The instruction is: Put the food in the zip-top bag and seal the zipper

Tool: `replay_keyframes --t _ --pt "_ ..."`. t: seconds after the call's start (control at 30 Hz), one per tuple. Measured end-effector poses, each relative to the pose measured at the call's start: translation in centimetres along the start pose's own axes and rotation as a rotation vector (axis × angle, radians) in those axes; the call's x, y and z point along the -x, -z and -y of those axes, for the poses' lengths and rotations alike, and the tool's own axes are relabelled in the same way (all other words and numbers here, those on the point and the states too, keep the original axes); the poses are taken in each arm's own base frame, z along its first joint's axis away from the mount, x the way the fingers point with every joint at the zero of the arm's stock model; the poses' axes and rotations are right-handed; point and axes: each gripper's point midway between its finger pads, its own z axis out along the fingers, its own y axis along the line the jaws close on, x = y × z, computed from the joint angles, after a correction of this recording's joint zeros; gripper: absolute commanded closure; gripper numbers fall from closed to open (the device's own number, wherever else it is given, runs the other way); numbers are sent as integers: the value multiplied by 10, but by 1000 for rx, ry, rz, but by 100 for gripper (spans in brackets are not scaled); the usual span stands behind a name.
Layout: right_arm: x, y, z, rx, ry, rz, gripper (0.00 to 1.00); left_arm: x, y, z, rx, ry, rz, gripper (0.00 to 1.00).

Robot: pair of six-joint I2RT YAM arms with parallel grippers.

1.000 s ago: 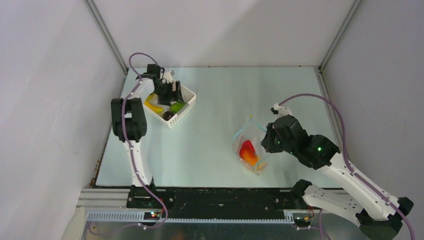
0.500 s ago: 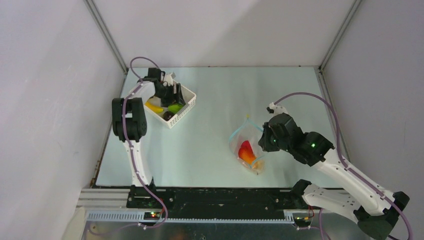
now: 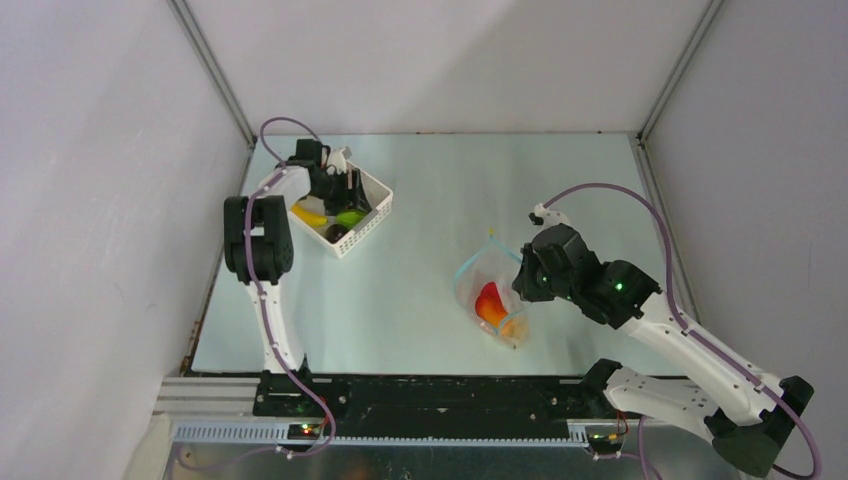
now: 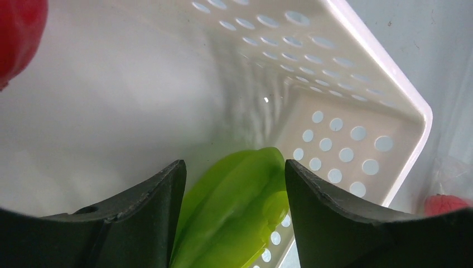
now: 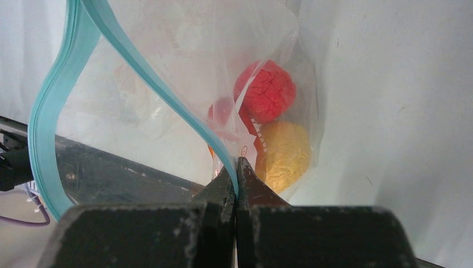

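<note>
In the left wrist view my left gripper [image 4: 231, 167] reaches down into the white slotted basket [image 4: 357, 106]. Its fingers are open on either side of a green pepper [image 4: 234, 206], close against it. A red food piece [image 4: 17, 28] shows at the top left. From above, the left gripper [image 3: 340, 190] is over the basket [image 3: 372, 212], which also holds a yellow piece [image 3: 308, 214] and a dark purple piece [image 3: 337, 231]. My right gripper [image 5: 237, 164] is shut on the light blue zipper [image 5: 139, 72] of the zip-top bag [image 3: 480, 275], holding its mouth open. A red piece [image 5: 268, 92] and a yellow-orange piece [image 5: 284, 153] lie inside.
The basket sits at the table's far left, near the left wall [image 3: 120, 200]. The bag stands right of centre, with the right arm [image 3: 640, 310] reaching in from the near right. A purple cable [image 3: 620, 200] loops above that arm.
The left fingers have drawn closer together around the green pepper. The right gripper has shifted the bag a little to the left, still pinching the zipper.
</note>
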Motion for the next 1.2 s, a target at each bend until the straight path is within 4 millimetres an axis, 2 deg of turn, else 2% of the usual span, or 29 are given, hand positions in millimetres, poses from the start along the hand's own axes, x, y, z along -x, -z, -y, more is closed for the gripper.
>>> replay_keyframes --t 0.47,0.87,1.1,1.2 --pt "3 0 -3 11 -5 14 100 -23 25 -9 132 28 -14 27" --pt "6 3 -3 20 -8 29 100 -14 50 -37 367 153 49 26" --pt "6 5 -2 15 -8 32 100 -4 73 -28 348 173 126 22" --pt "6 5 -1 14 -8 33 100 -4 75 -22 321 158 126 22"
